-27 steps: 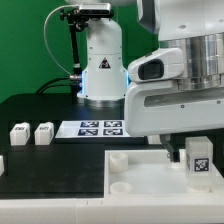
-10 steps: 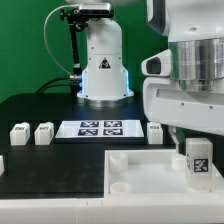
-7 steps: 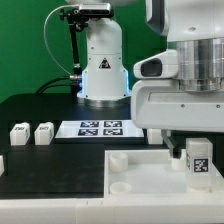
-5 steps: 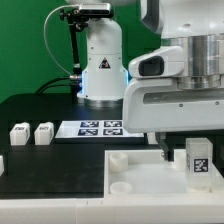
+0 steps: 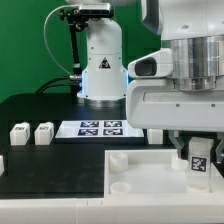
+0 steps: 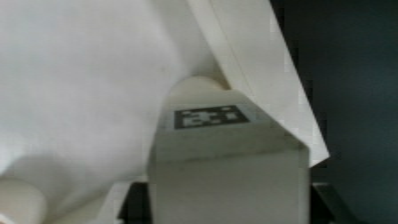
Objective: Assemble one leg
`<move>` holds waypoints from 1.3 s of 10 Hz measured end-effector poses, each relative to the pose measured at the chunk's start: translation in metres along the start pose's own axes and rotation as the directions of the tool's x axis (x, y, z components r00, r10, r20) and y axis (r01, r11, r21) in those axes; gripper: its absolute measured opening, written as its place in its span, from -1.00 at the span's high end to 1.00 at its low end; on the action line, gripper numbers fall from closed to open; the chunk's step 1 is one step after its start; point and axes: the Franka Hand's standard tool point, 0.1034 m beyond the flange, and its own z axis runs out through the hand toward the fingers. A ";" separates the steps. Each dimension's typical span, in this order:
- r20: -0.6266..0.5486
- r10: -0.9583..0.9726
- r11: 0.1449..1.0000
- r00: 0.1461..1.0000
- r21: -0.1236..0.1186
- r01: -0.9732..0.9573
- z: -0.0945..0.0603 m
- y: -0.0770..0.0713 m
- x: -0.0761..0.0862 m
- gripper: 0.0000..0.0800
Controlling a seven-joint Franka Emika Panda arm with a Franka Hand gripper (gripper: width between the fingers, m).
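The leg [image 5: 200, 160] is a small, rigid white plastic block, and we judge it light, stiff and unlikely to deform under clamping. Its moulded faces look smooth, so treat it as somewhat slippery. We recommend taking hold across two opposite flat side faces, high on the body. That leaves the lower end free to seat, and the face with the square marker [image 6: 210, 115] stays uncovered. In the exterior view the leg stands slightly tilted at the exterior view's right. It is over the near right corner of the large white panel [image 5: 140, 172] and directly below the arm's hand. The gripper [image 5: 196, 148] is right over the leg's upper end, with one dark finger [image 5: 178, 149] just beside the leg on the exterior view's left. The other finger is at the view's far right edge. In the wrist view the leg fills the centre of the picture, which puts it in line between the jaws. We cannot tell whether the claw is pinching the leg or merely straddling it. It may be gripped, but contact is not confirmed. Two spare legs [image 5: 43, 132] lie close together on the black table [image 5: 60, 105], on the exterior view's left of the marker board [image 5: 100, 128].
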 end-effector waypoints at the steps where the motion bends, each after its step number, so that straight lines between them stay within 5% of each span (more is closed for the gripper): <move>1: -0.005 0.184 0.983 0.983 -0.008 -0.184 0.000 0.001 0.000 0.26; 3: -0.005 0.472 0.881 0.882 -0.032 -0.472 -0.001 0.000 -0.001 0.26; 5: 0.024 0.857 0.514 0.514 -0.017 -0.857 0.001 0.004 0.001 0.26; 6: 0.040 0.920 0.390 0.389 -0.012 -0.921 0.001 0.007 0.001 0.26; 7: 0.038 0.925 0.379 0.379 -0.010 -0.925 0.001 0.006 0.001 0.26; 10: 0.035 0.886 0.463 0.462 -0.008 -0.886 0.002 0.005 0.000 0.05; 11: 0.023 0.781 0.625 0.625 0.005 -0.781 0.001 -0.004 -0.004 -0.40; 12: 0.013 0.573 0.819 0.820 0.035 -0.573 0.002 -0.013 -0.008 -0.58; 13: 0.011 0.508 0.861 0.861 0.035 -0.508 0.003 -0.012 -0.008 -0.61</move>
